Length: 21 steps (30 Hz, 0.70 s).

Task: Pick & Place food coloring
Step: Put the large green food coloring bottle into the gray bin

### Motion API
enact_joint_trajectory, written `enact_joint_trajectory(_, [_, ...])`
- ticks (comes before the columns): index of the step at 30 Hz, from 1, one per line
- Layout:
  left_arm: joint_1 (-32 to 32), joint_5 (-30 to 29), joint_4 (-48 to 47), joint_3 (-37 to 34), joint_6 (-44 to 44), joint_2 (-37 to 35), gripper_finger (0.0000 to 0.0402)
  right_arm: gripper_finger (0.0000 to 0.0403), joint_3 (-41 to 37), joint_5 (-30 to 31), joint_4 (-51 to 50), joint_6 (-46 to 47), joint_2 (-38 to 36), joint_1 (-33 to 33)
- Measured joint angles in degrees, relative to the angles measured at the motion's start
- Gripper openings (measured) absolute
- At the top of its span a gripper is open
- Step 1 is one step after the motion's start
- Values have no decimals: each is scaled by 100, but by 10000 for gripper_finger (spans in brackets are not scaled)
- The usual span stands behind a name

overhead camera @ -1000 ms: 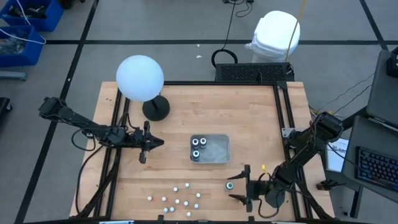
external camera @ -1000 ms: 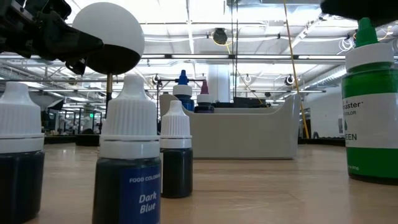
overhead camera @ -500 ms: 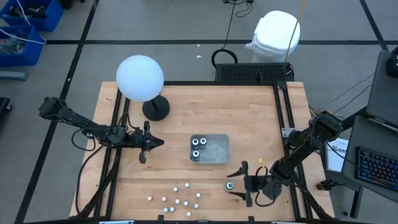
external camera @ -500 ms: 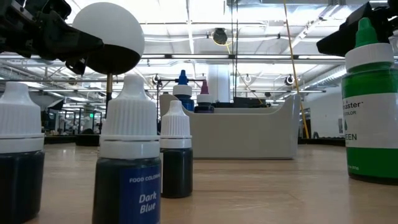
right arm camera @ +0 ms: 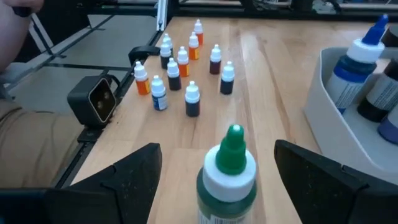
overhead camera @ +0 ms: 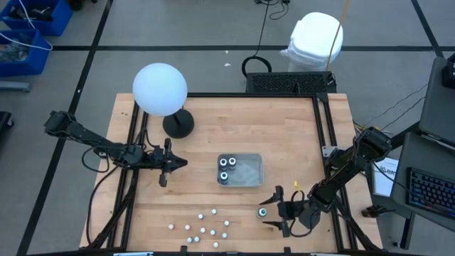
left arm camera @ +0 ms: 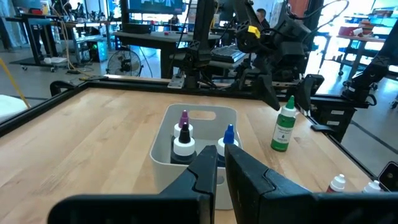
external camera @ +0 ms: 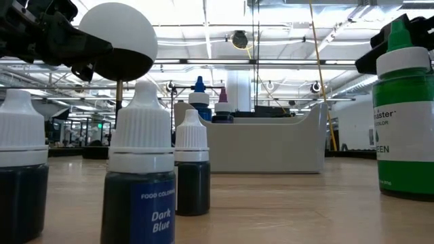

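A green food coloring bottle (overhead camera: 263,211) with a green tip stands upright on the table near the near edge. My right gripper (overhead camera: 274,208) is open at the table's right of it. In the right wrist view its fingers stand on either side of the bottle (right arm camera: 229,174) without touching. Three bigger bottles (overhead camera: 225,168) stand in the left end of the light grey tray (overhead camera: 249,171). Several small whitish-capped bottles (overhead camera: 202,226) stand in a cluster by the near edge. My left gripper (overhead camera: 178,163) waits shut, above the table to the tray's left.
A white globe lamp (overhead camera: 160,89) on a black base (overhead camera: 178,124) stands at the far left of the table. Black rails (overhead camera: 321,142) run along the table's sides. Bare wood lies between the tray and the small bottles. A small black camera (right arm camera: 99,99) sits by the near edge.
My right gripper has moved a little toward the table's left, closing in on the green bottle, and has come down into the low view beside the bottle's tip. It has stayed open. The bottles, the tray and the left arm have kept still.
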Motion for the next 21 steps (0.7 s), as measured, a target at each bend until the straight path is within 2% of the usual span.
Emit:
enact_joint_trajectory(5, [2,0,0,0,-4,-2,37,298,0,1,-292,327,2,-34])
enact_joint_trajectory(21, [2,0,2,0,-9,-2,37,297,0,11,-264,308,4,-41])
